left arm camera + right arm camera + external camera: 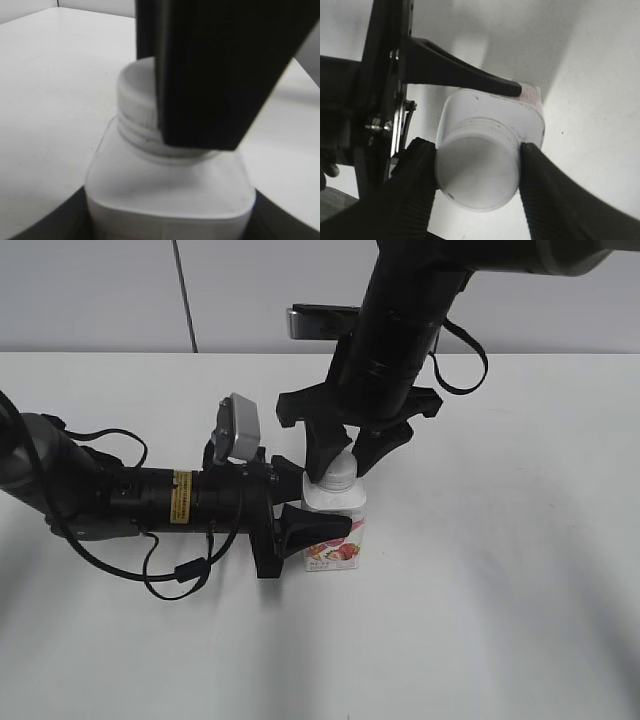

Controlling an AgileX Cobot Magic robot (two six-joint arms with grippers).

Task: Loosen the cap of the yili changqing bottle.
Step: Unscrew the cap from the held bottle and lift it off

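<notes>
The yili changqing bottle (337,530), squat and white with a strawberry label, stands upright on the white table. My left gripper (312,512) comes in level from the left and is shut on the bottle's body (170,200), one finger on each side. My right gripper (340,465) comes down from above and is shut on the white ribbed cap (338,476). In the right wrist view the two fingers press both sides of the cap (477,172). In the left wrist view a right finger hides part of the cap (137,92).
The white table (500,590) runs to a grey wall at the back. My left arm (120,500) with looping cables lies low along the left of the table. My right arm (400,320) descends from the top.
</notes>
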